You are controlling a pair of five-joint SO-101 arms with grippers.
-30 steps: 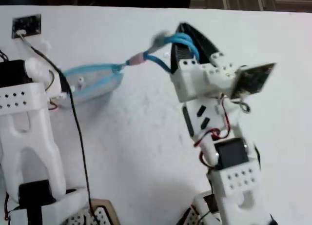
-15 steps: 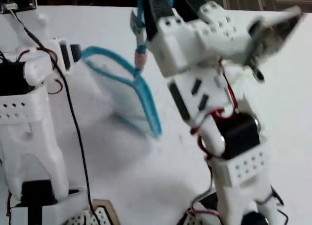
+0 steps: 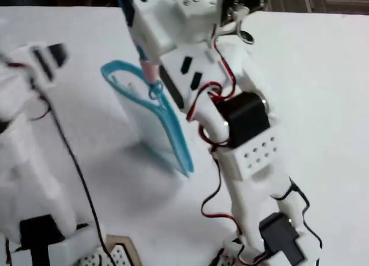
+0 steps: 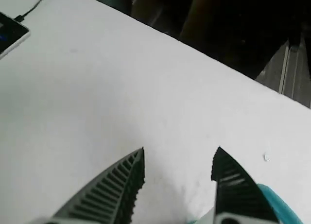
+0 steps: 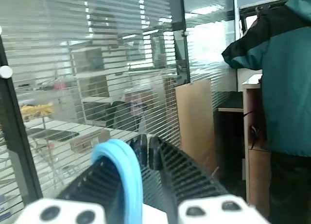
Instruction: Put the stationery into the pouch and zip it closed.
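We count one pouch (image 3: 151,124), one blue strap (image 5: 124,165) on it, two arms (image 3: 29,150) (image 3: 248,156), two grippers (image 4: 179,153) (image 5: 148,141), one white worktop (image 3: 323,75), one black cable (image 3: 75,162), and one dark flat gadget (image 4: 9,34).

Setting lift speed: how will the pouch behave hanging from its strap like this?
Likely floppy: the pouch dangles tilted below the strap pinched in the right gripper, so it will probably swing. It seems light, since the thin strap and the small pink link carry it. Its clear sides look thin and may crumple if pushed.
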